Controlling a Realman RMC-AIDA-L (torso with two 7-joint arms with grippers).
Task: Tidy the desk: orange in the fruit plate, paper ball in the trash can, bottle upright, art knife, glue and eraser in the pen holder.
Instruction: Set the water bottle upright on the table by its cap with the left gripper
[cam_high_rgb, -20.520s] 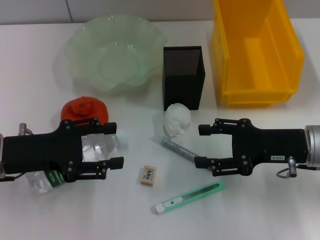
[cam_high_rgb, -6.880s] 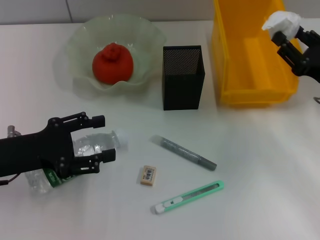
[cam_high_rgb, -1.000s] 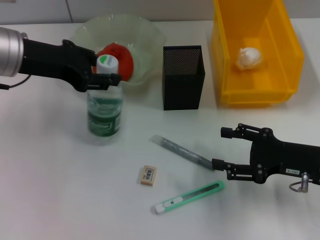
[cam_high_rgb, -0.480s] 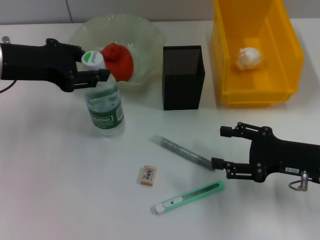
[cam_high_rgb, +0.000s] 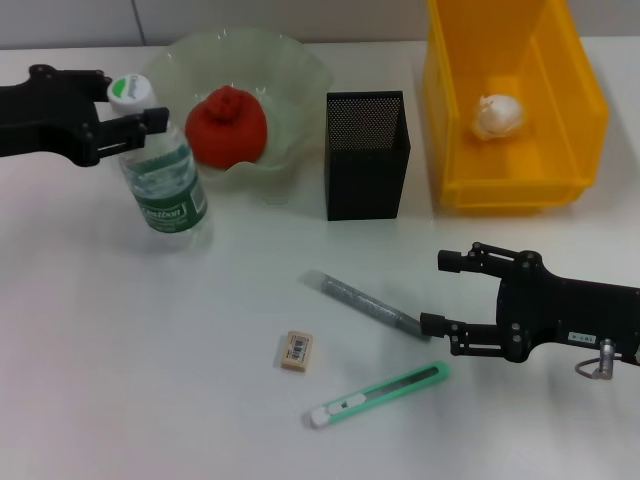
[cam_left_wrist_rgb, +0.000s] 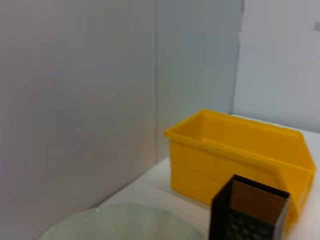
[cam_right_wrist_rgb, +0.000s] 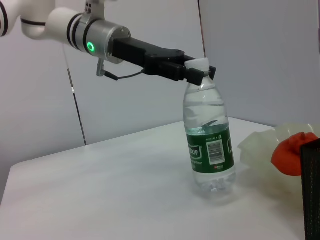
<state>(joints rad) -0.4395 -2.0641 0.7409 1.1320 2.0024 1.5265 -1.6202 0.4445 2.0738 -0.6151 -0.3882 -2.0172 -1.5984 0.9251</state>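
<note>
Bottle (cam_high_rgb: 160, 178) stands upright left of the holder (cam_high_rgb: 366, 154), beside the plate (cam_high_rgb: 290, 75) — left gripper (cam_high_rgb: 131, 104) is clamped on its cap, arm stretched level, moving it to the left. Right gripper (cam_high_rgb: 444, 292) hovers in front of the holder, fingers apart, by the glue (cam_high_rgb: 365, 303).

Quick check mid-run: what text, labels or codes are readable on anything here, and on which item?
Bottle: green label with white brand word and barcode, too blurred to read.
Eraser: barcode sticker, unreadable.
Right gripper: small white tag with dark print on its body, too small to read.
Nothing else shows text.
</note>
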